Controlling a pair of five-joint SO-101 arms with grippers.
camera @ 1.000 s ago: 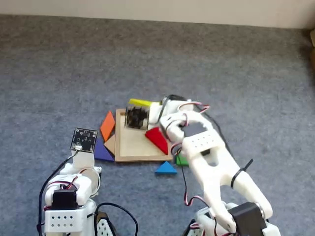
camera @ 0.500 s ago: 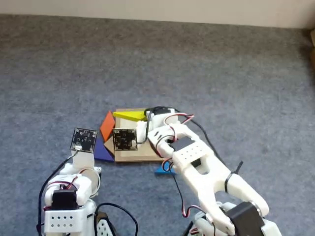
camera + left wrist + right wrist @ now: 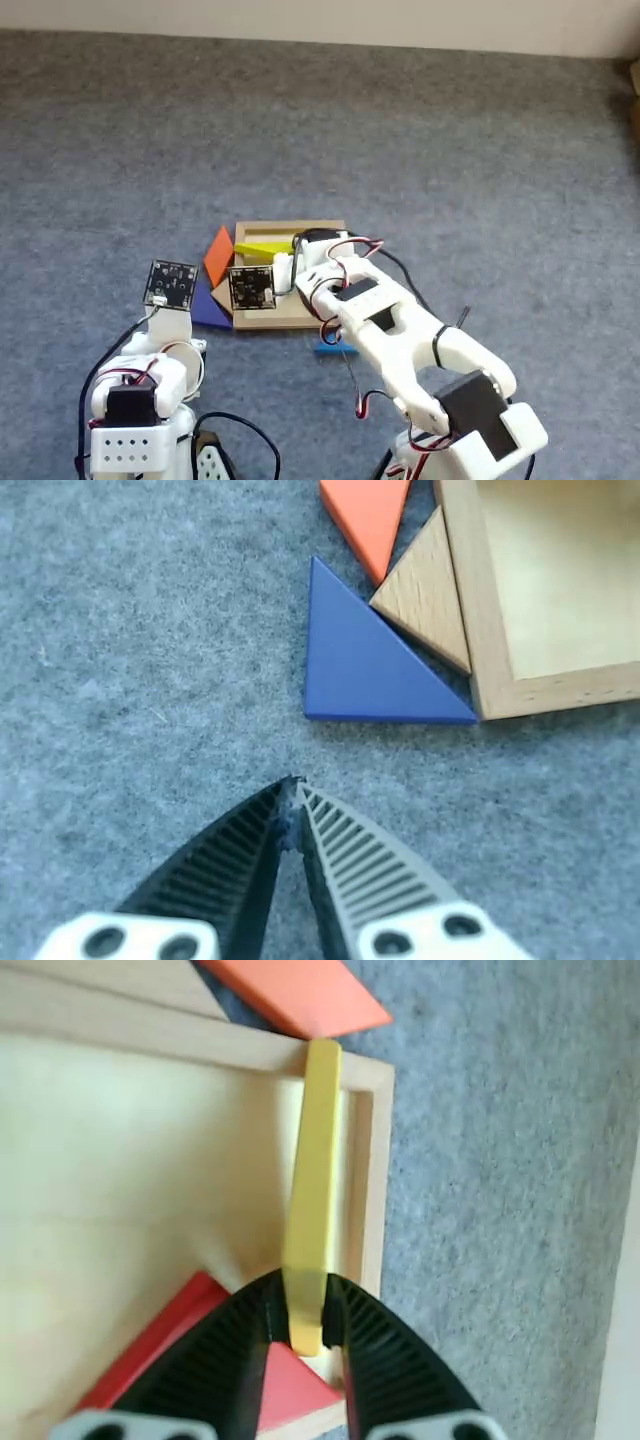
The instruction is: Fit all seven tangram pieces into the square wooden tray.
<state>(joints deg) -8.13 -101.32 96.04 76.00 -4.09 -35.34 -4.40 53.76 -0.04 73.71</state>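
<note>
Two pincers show. The right pincer (image 3: pixel 303 1292) is clamped on a yellow piece (image 3: pixel 313 1170) held on edge, stretching ahead across the tray (image 3: pixel 372 1210) to its rim, with a red piece (image 3: pixel 165 1355) beneath. The left pincer (image 3: pixel 294 792) is closed and empty, a blue triangle (image 3: pixel 360 670) just ahead.

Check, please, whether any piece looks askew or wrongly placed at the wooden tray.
Yes. The yellow piece stands on its thin edge instead of lying flat, clamped between the fingers of the right gripper. Its far end appears to sit over the rim of the tray, not inside. The red piece lies flat in the tray.
</note>
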